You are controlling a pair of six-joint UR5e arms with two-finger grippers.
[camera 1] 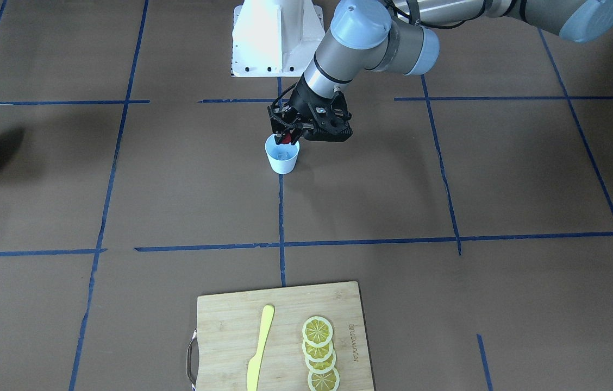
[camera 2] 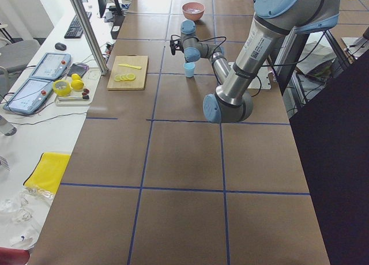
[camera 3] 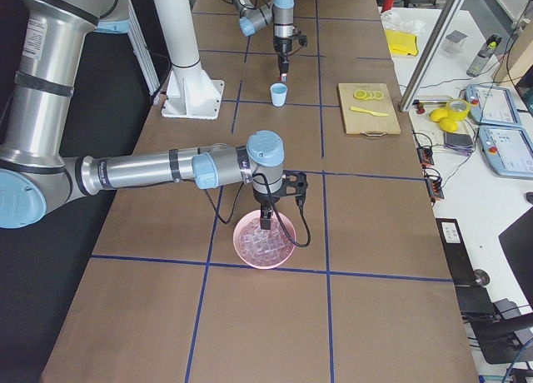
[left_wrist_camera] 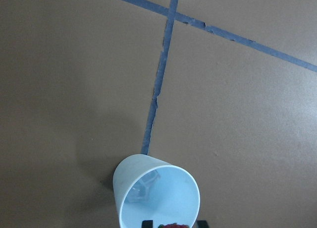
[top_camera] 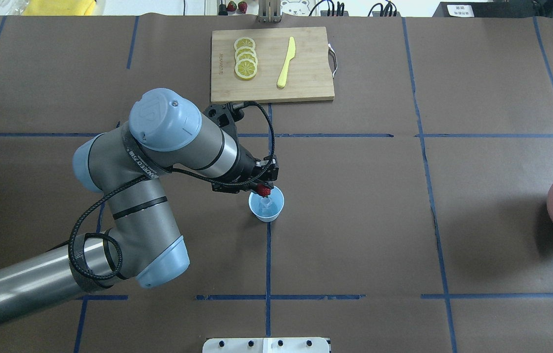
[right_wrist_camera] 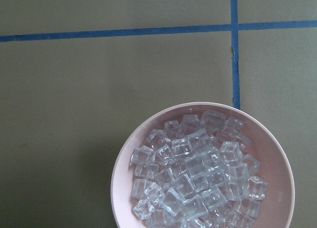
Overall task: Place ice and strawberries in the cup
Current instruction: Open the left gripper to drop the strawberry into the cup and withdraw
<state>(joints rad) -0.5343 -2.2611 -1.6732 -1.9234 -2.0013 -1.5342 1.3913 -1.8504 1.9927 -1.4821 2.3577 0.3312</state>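
Your light blue cup stands upright on the surface, ice inside; the left claw pinches the red strawberry just above its rim.

One light blue cup is standing upright, and one strawberry is hanging just over its mouth. At least one ice cube is lying inside the cup. Well apart from the cup, toward the robot's right, one pink bowl is holding a heap of ice cubes, too many to count. Beyond the cup, away from the robot, one wooden cutting board is carrying four lemon slices and one yellow knife.
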